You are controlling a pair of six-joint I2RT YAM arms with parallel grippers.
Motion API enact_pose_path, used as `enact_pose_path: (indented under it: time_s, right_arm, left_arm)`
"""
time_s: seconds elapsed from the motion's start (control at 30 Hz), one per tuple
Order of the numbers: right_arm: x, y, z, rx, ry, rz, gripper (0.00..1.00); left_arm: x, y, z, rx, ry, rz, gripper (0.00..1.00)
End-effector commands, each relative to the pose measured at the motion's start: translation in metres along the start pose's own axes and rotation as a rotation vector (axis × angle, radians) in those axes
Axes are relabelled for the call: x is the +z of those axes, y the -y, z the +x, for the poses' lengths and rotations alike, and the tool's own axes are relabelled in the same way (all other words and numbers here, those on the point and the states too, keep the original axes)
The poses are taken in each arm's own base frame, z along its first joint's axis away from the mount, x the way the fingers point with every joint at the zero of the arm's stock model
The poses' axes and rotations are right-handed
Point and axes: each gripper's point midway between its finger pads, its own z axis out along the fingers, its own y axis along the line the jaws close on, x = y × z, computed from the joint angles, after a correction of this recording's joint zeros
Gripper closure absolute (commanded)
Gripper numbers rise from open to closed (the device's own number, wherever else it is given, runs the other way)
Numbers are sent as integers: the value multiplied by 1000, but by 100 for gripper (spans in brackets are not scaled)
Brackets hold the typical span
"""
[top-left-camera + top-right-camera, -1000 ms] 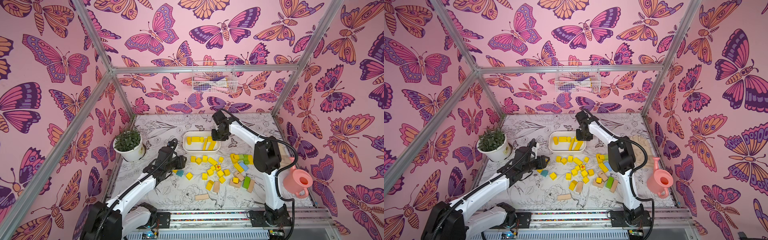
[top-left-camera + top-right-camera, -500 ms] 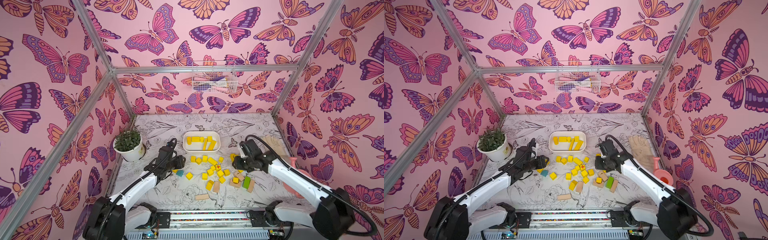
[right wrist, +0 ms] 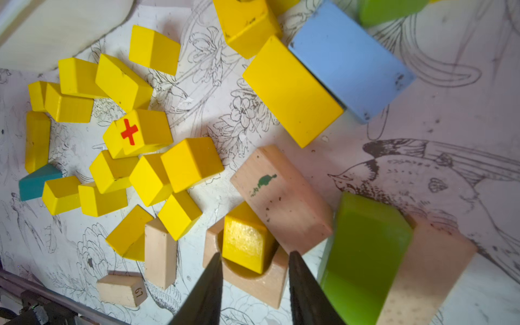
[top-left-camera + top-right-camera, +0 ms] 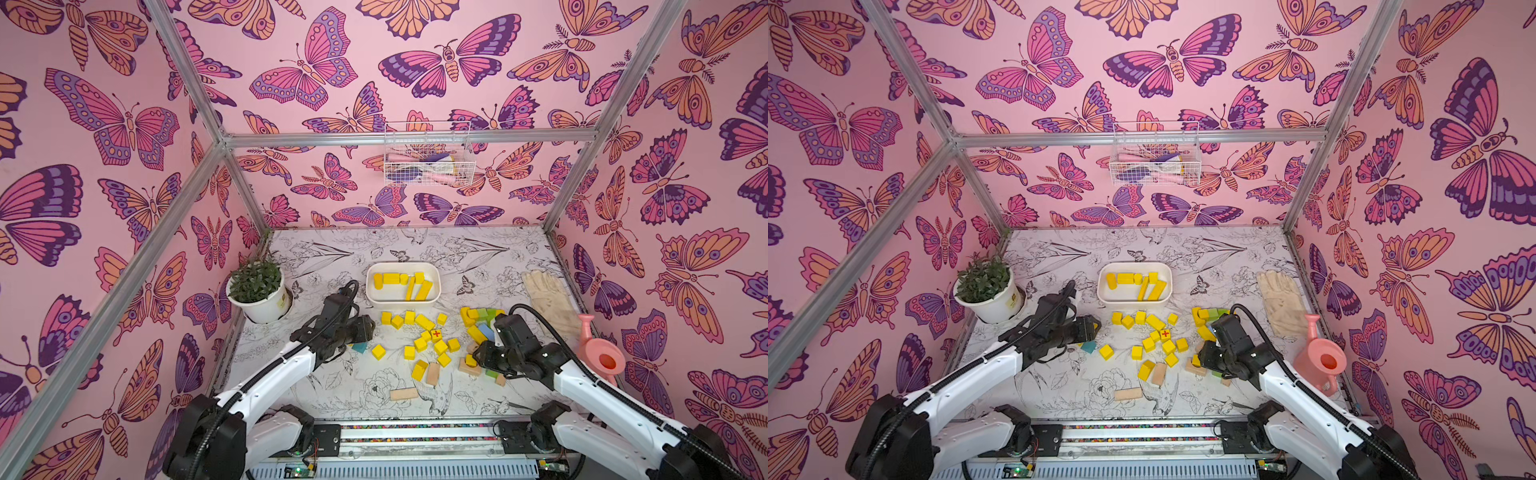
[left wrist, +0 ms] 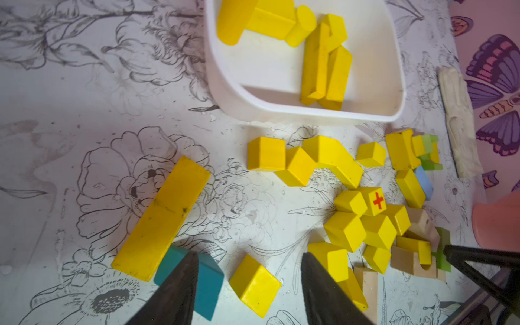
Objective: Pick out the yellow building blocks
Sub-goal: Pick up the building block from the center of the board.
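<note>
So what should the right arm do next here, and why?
Probably lower the right gripper a little and close on the yellow block seated in the notch of the tan arch block: the open jaws stand either side of it, holding nothing. The white tray has room for it.

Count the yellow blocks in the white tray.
6 yellow blocks in the white tray: four along its far wall, two bars side by side in front of them; others may hide beneath.
</note>
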Motion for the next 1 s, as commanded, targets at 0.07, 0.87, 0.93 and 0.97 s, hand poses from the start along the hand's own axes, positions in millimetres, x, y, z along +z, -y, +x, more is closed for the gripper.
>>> enact_pose_path:
  time_s: [0.07,0.87,0.93,0.97]
  right_arm:
    - [1,-2,-4,19,15,-4,60]
    - [3,-1,-3,21,6,2,59]
    - [4,-1,-3,21,3,3,59]
    - [4,-1,-3,20,3,2,59]
  left_arm:
    - [0,21,18,99,-56,28,39]
    - [32,1,79,4,-438,-131,37]
    - [36,2,80,6,-456,-131,37]
    - [37,2,81,5,-464,-131,37]
